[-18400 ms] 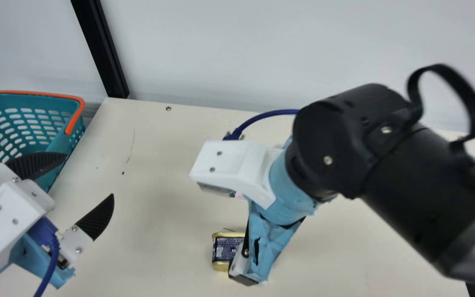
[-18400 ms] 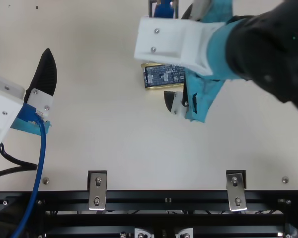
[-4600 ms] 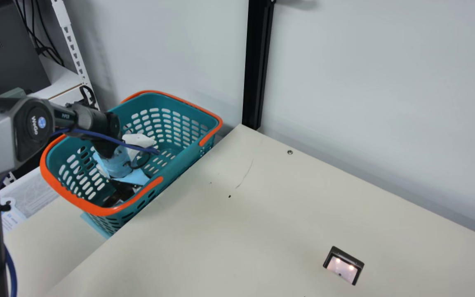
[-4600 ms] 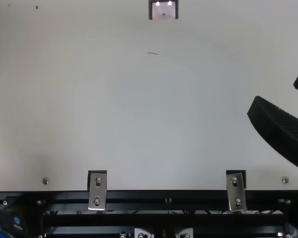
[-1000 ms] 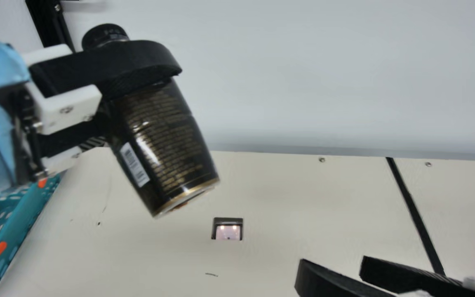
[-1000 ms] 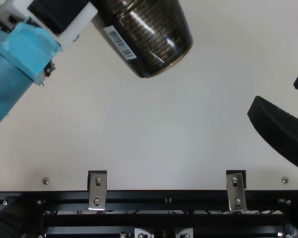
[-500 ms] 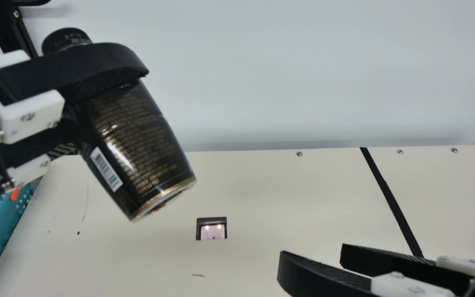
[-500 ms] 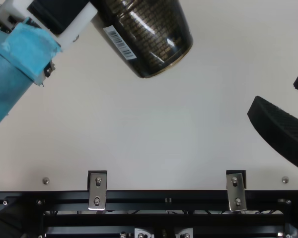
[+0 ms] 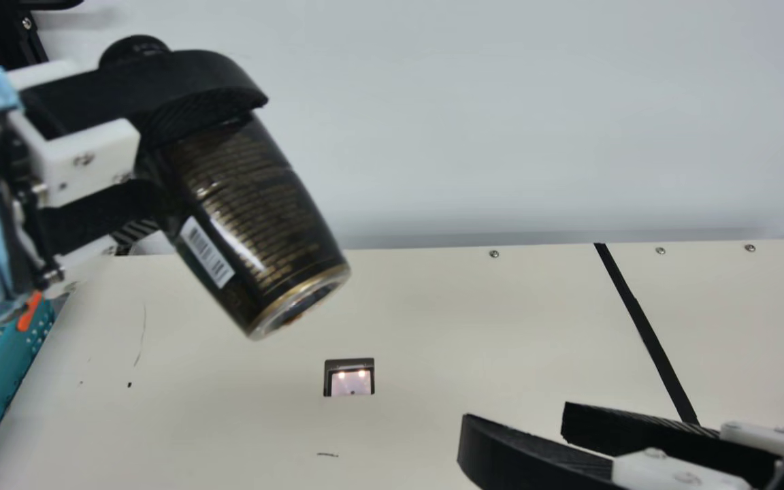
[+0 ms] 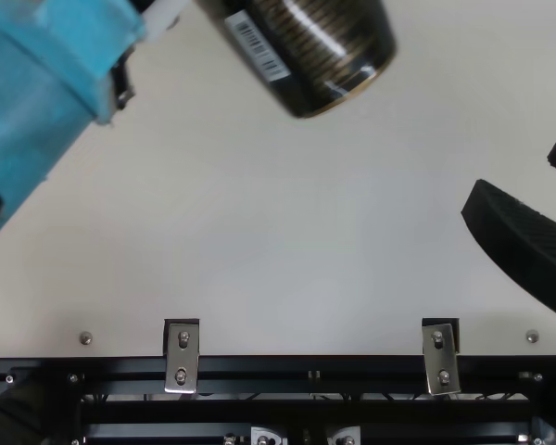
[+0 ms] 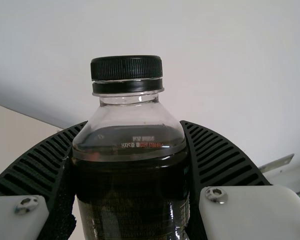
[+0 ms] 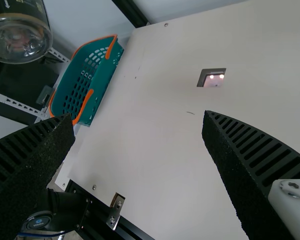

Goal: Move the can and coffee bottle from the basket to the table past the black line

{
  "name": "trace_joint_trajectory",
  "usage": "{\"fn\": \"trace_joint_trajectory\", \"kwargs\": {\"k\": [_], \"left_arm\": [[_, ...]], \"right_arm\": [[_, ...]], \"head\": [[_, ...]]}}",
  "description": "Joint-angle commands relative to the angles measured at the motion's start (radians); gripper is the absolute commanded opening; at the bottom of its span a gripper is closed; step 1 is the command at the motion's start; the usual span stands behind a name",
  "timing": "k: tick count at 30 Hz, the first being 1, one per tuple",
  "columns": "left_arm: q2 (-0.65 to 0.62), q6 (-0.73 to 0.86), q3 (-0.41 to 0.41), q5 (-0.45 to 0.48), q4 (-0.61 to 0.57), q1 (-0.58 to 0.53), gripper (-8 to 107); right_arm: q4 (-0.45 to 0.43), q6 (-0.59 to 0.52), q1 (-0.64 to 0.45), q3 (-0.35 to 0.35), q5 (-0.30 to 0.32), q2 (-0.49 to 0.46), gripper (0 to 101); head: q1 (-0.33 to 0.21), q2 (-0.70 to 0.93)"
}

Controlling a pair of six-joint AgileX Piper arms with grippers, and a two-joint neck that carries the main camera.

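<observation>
Coffee bottle (image 9: 256, 231), dark with gold lettering, a barcode and a black cap, is held in the air by the left end effector (image 9: 208, 129), its two black ribbed fingers closed around the upper body. It tilts, base toward the right in the main view, above the cream counter (image 9: 433, 327), between the teal basket (image 9: 7, 371) and the black line (image 9: 642, 327). The right end effector (image 9: 517, 416) has its fingers spread wide, with a gap between them.
</observation>
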Motion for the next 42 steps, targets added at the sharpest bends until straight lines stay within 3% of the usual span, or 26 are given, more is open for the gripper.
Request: {"fn": "trace_joint_trajectory", "kwargs": {"k": [1, 24, 42], "left_arm": [[0.015, -0.049, -0.021, -0.009, 0.026, -0.019, 10], [0.121, -0.426, -0.213, -0.052, 0.439, -0.250, 10], [0.120, -0.427, -0.213, -0.053, 0.439, -0.250, 10]], "right_arm": [[0.000, 0.000, 0.000, 0.000, 0.000, 0.000, 101], [0.000, 0.000, 0.000, 0.000, 0.000, 0.000, 101], [0.000, 0.000, 0.000, 0.000, 0.000, 0.000, 101]], "head": [[-0.027, -0.009], [-0.027, -0.009], [-0.027, -0.009]]}}
